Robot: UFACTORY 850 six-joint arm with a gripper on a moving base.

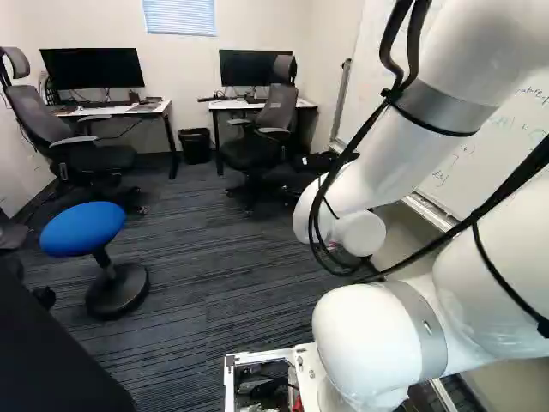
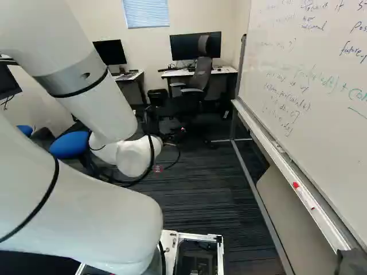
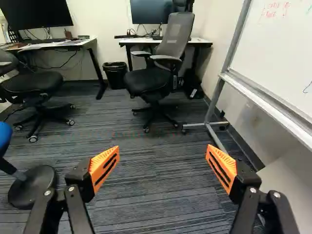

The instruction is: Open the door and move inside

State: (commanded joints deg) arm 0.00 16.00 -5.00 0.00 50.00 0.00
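No door, handle or door frame shows in any of the three views; they look into a carpeted office room. In the wrist view my gripper [image 3: 162, 168] stands open over the dark striped carpet [image 3: 156, 195], its orange pads wide apart with nothing between them. In both base views the white arm's wrist hides most or all of the gripper, and its fingers cannot be made out there.
A whiteboard [image 2: 309, 86] on a metal frame flanks the arm's right side. To the left stands a blue stool [image 1: 83, 228]. Farther ahead are office chairs [image 3: 153, 80], [image 1: 73, 150], desks with monitors [image 1: 94, 69] and a black bin [image 3: 115, 74].
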